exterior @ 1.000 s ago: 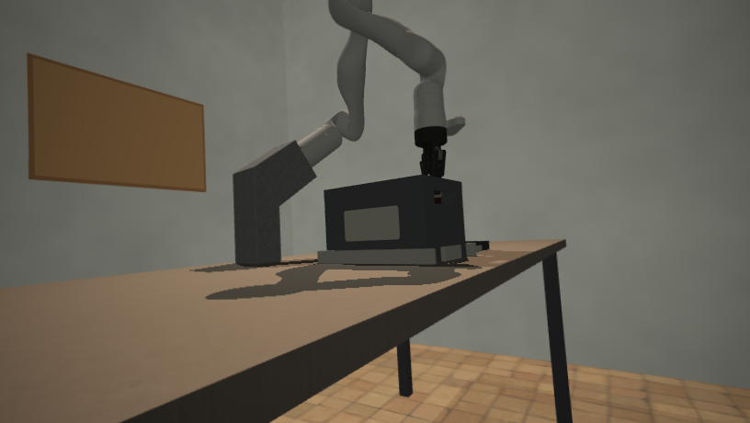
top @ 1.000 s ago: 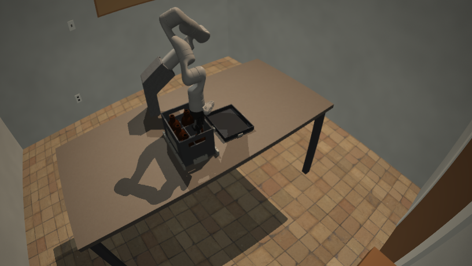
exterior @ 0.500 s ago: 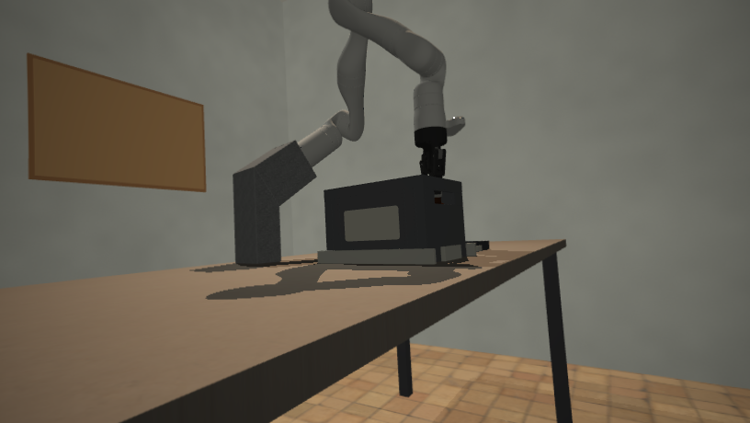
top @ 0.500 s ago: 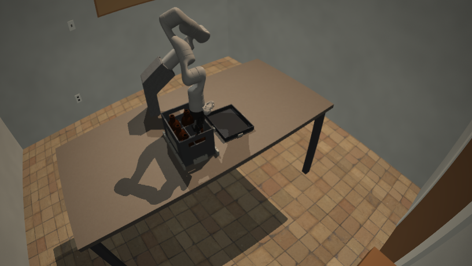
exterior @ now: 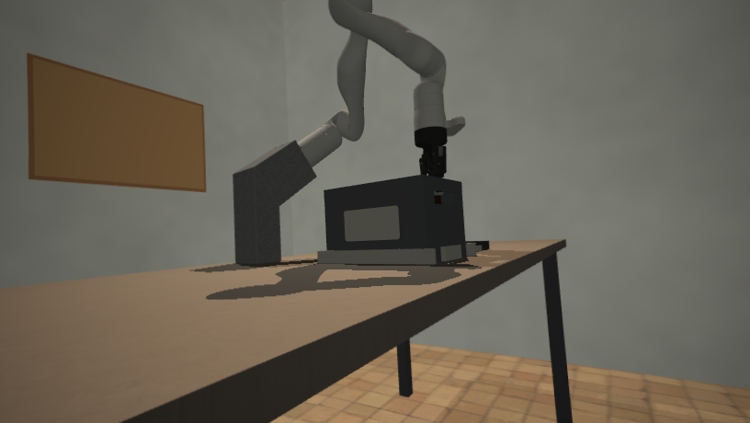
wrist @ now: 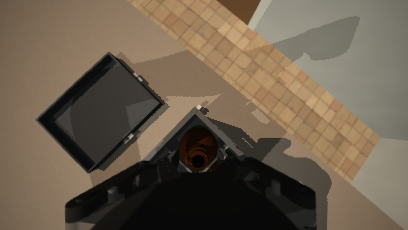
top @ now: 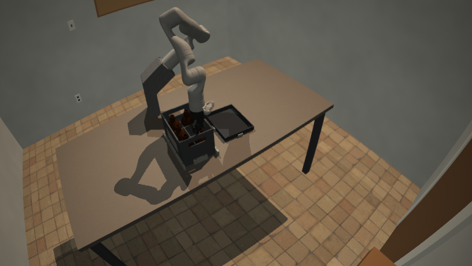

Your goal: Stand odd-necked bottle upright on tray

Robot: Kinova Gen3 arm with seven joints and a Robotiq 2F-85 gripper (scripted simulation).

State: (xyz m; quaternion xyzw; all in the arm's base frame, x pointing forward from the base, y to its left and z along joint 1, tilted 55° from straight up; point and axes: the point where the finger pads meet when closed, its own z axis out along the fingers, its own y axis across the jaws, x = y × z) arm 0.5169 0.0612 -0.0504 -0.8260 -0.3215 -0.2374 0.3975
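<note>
The dark crate (top: 189,136) stands near the table's front edge, and it also shows in the exterior view (exterior: 393,218). Brown bottles (top: 178,124) stand upright in its cells. My gripper (top: 198,127) points straight down into the crate's corner cell nearest the tray, and it shows just above the crate's rim in the exterior view (exterior: 432,169). Its fingers are open on either side of the neck of a brown bottle (wrist: 198,152), which stands upright in that cell. The dark tray (top: 230,122) lies right beside the crate and holds nothing; it also shows in the wrist view (wrist: 100,111).
The arm's grey pedestal (top: 153,82) stands behind the crate. The crate sits on a light grey base plate (exterior: 388,256). The table's front edge runs close to the crate and tray.
</note>
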